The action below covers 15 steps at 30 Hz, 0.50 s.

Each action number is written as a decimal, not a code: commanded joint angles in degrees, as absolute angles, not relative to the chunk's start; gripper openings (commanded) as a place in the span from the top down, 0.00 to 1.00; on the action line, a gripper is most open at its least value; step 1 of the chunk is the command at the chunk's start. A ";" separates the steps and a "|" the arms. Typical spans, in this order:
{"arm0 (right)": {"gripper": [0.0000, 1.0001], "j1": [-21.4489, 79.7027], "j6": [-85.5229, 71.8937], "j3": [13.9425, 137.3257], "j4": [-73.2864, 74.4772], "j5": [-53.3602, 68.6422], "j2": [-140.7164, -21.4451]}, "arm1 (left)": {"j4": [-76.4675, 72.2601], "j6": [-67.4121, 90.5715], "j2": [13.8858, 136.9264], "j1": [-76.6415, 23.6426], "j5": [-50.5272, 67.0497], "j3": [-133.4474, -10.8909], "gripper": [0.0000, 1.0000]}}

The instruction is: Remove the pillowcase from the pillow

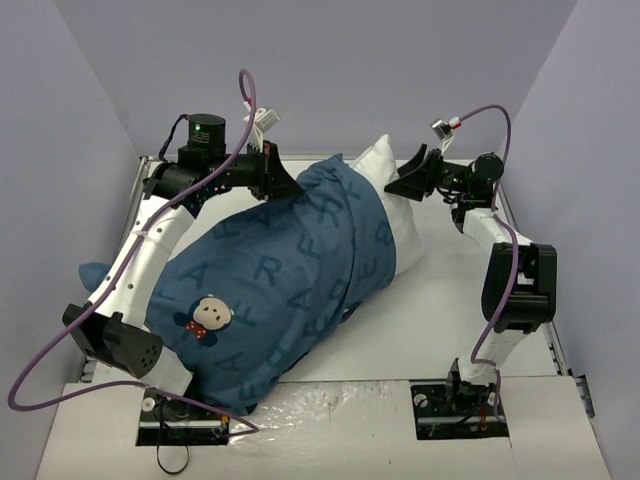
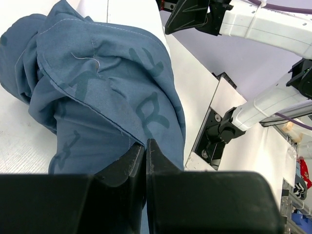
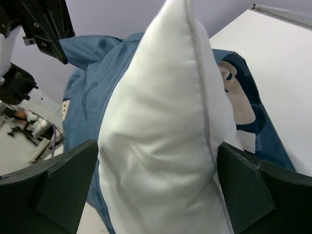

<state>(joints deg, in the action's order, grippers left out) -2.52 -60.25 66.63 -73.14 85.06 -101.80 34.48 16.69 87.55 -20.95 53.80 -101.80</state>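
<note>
- Pillowcase (image 1: 290, 270): we log it lying across the table's middle, running from near left to far right and covering most of the pillow.
- Pillow (image 3: 161, 122): only its far-right end and one white corner show past the cloth's open edge.
- Progress: we judge the task early. A small part is bared and nearly the whole length is left to draw out.
- Left gripper (image 2: 145, 146): fingers pressed together on a fold of the pillowcase at its far edge.
- Right gripper (image 3: 156, 185): fingers spread, one on each side of the bare pillow corner. We cannot tell whether they touch it.
- Table (image 1: 440, 320): white top under everything.
</note>
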 commanded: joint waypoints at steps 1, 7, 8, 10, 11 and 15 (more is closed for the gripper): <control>0.00 -1.49 -51.15 67.58 -115.22 90.44 -101.23 | 34.54 15.65 85.96 -21.36 54.58 -103.80 0.98; 0.00 -5.97 -72.38 79.44 -115.22 82.10 -113.01 | 34.37 15.38 86.22 -21.36 53.44 -102.74 0.98; 0.00 -6.85 -75.64 80.85 -115.14 78.96 -114.77 | 34.37 15.47 86.57 -21.36 53.44 -102.83 0.98; 0.00 -7.56 -79.79 84.27 -115.14 77.70 -113.66 | 34.45 15.56 86.75 -21.27 53.53 -103.44 0.98; 0.00 -7.56 -83.02 84.98 -115.14 75.78 -112.51 | 34.63 15.56 87.01 -21.36 53.53 -104.23 0.98; 0.00 -7.38 -75.10 88.24 -95.66 70.78 -105.31 | 34.63 15.73 87.71 -21.27 53.26 -105.73 0.98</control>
